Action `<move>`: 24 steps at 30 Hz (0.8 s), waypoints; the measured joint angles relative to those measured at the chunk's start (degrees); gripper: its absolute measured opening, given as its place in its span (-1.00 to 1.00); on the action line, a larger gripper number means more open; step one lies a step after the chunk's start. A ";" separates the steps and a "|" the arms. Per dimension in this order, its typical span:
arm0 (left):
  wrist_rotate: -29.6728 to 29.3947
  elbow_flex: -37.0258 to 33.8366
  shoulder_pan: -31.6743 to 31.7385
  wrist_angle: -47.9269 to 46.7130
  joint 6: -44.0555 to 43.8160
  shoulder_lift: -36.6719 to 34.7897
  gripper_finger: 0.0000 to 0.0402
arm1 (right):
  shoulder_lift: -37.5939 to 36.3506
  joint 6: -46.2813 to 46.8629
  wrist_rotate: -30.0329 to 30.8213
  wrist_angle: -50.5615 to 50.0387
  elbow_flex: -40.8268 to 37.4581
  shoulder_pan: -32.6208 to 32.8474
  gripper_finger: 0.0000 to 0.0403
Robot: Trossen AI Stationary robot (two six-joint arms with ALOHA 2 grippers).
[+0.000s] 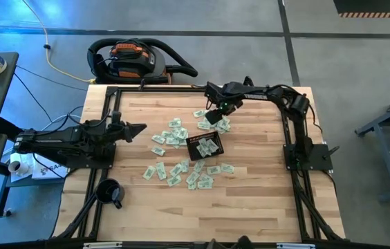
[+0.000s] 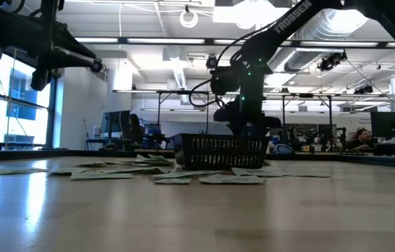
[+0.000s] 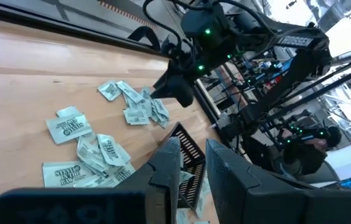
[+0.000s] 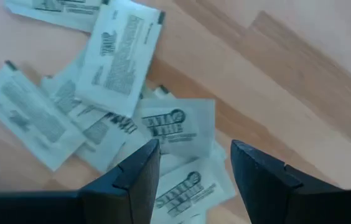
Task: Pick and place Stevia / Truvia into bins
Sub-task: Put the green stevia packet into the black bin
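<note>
- Near edge of the pale wooden plank table (image 1: 250,207): round black mug w/ handle (image 1: 110,193) sits at the left corner, well apart from the work; not part of the job.
- Next in: loose row of small flat pale green-and-white paper sachets (image 1: 181,173) lying flat on the wood, just nearside of the bin. Still to be picked, by the look of it.
- Centre: small black rectangular mesh-walled basket (image 1: 204,145), skewed to the table edges, a few sachets inside. Sits mid-scatter, prob. so either arm has a short carry.
- Left arm: left gripper (image 1: 140,129) held level over the left side, pointing at the pile; fingers (image 3: 168,168) a narrow gap apart, nothing btwn them. Looks parked.
- Far side: right gripper (image 4: 194,165) hangs low over a small overlapping heap of sachets (image 4: 182,124) just beyond the basket. Jaws apart, empty, straddling a printed packet – reads as lining up a pinch, not yet closed.
- Overlap in that heap could mean two come up at once.
- Beyond table: orange-and-black shop vacuum (image 1: 131,59) on floor.
</note>
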 joint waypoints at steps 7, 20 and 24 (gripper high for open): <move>0.59 0.00 0.00 0.44 -1.46 0.02 -0.45 | 0.32 -6.56 -1.38 1.44 0.00 -1.08 -0.06; 0.07 0.00 0.00 0.48 -4.49 0.02 -0.45 | 2.01 -12.19 -6.08 4.09 0.04 -2.34 -0.07; 0.02 0.00 0.00 0.46 -4.56 0.02 -0.45 | 3.23 -13.03 -8.33 3.83 0.04 -2.38 -0.08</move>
